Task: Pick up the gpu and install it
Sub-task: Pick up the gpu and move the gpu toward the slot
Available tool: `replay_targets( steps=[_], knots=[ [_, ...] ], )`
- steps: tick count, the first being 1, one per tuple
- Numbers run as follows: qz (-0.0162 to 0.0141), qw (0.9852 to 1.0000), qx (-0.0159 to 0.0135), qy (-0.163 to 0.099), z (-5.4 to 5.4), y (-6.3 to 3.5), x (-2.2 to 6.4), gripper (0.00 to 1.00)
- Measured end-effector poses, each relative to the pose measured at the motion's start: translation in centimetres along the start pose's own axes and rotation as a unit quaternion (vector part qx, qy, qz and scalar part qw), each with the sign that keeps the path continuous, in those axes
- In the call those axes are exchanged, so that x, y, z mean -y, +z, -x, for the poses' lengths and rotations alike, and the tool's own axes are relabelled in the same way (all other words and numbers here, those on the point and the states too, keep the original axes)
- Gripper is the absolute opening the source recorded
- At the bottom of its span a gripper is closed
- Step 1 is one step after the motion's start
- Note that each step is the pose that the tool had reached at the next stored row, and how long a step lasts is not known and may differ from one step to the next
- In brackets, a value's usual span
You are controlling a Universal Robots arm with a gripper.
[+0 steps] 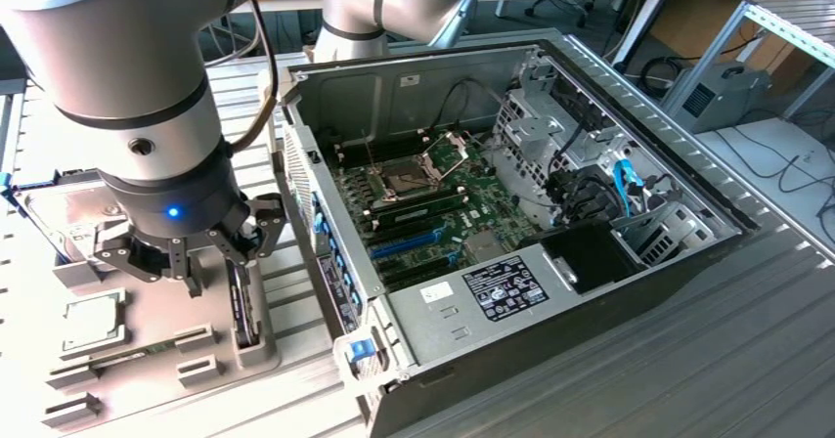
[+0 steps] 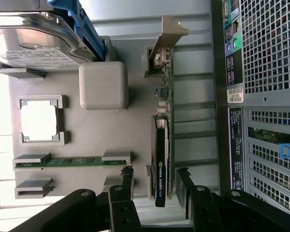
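Exterior view: gripper [image 1: 209,267] partly open and empty, low over the gpu [image 1: 241,306], which stands on edge in the tray [image 1: 268,360] left of the PC case [image 1: 627,330]. Wrist view: card's end sits between the fingers [image 2: 127,176], long axis square to the closing direction, no contact visible.

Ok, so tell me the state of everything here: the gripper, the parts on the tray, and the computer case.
gripper: open, fingers either side of the gpu, not touching it.
gpu: standing on edge in its slot on the tray, not lifted.
hard drive: standing on edge in its holder.
processor chip: lying flat in its square frame.
memory stick: on edge between two holders.
computer case: side open, motherboard exposed.
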State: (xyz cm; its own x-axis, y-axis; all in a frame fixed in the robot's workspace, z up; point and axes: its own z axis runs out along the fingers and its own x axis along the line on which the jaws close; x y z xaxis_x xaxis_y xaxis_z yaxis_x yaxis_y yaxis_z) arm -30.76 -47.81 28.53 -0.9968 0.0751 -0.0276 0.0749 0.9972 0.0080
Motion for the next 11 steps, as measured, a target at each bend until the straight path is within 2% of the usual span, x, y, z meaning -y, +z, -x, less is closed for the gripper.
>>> replay_targets(
  steps=[11],
  knots=[
    [0.0, 1.0, 0.0, 0.0, -0.01, 0.29, 0.0, 0.48]
  ],
)
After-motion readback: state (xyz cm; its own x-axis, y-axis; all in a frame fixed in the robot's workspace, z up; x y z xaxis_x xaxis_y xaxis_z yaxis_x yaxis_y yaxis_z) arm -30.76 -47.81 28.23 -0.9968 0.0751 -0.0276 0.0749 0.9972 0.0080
